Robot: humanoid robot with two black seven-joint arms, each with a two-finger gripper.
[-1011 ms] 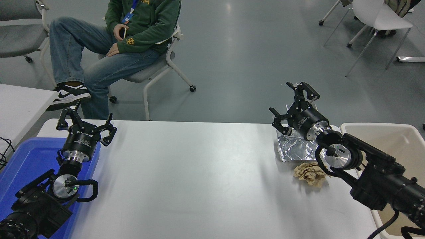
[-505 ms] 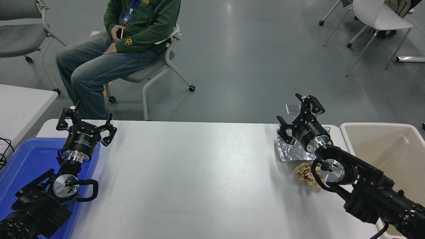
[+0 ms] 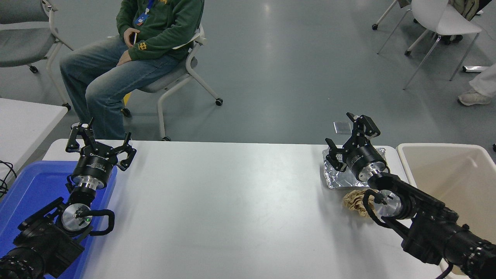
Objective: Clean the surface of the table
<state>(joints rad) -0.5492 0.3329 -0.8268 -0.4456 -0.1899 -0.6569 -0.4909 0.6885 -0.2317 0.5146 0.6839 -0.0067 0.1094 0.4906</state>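
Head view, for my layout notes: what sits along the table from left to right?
Blue tray → left gripper → bare table surface → foil sheet → right gripper → beige bin.

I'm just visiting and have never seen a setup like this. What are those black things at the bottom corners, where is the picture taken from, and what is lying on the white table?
The picture comes from a camera high on the robot, looking down over the table surface. The black things are its two arms. The left gripper sits parked above a blue tray, fingers spread, holding nothing. The right gripper hovers over a crumpled sheet of foil at the table's far right, open and empty as well. Next to the foil lies a crumpled brown paper wad. The beige bin stands just past the table's right end. Beyond the table, a person sits on a chair.
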